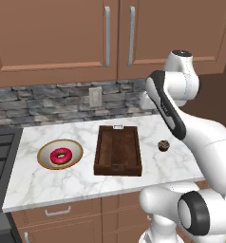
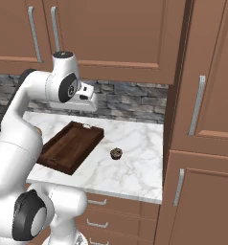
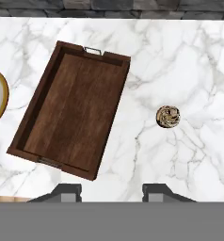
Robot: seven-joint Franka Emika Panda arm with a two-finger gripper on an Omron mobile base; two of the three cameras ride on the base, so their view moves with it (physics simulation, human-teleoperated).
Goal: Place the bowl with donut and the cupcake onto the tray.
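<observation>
The bowl point(image 1: 60, 154) sits at the left of the marble counter point(image 1: 48, 182), near the stove edge, with the pink donut point(image 1: 61, 155) lying in its middle. In the hand view only its right part shows at the left border, with an edge of the donut.

Next comes the tray point(image 1: 117, 150), empty, just beside the bowl but not touching it. Its long axis runs from the wall toward the counter's front edge, slightly slanted in the hand view, with one small metal handle point(image 3: 92, 50) on the wall-side short end and another on the near short end.

Right of the tray, apart from it, stands the cupcake point(image 1: 164, 145), alone on bare marble.

The gripper point(image 3: 111, 190) hangs high above the counter, looking straight down; its two dark fingertips point(image 3: 67, 190) stand spread with nothing between them. The point midway between them lies over the counter's front strip, just past the tray's near right corner.

Neither thing is on the tray yet, so the task looks barely begun. From the hand, the cupcake lies ahead toward the wall and to the right, fairly near, while the bowl lies well off to the left, beyond the tray. The cupcake is likely the easier first reach: a drop with a shift right and forward. Being tiny and round, it needs the fingers well centred.
</observation>
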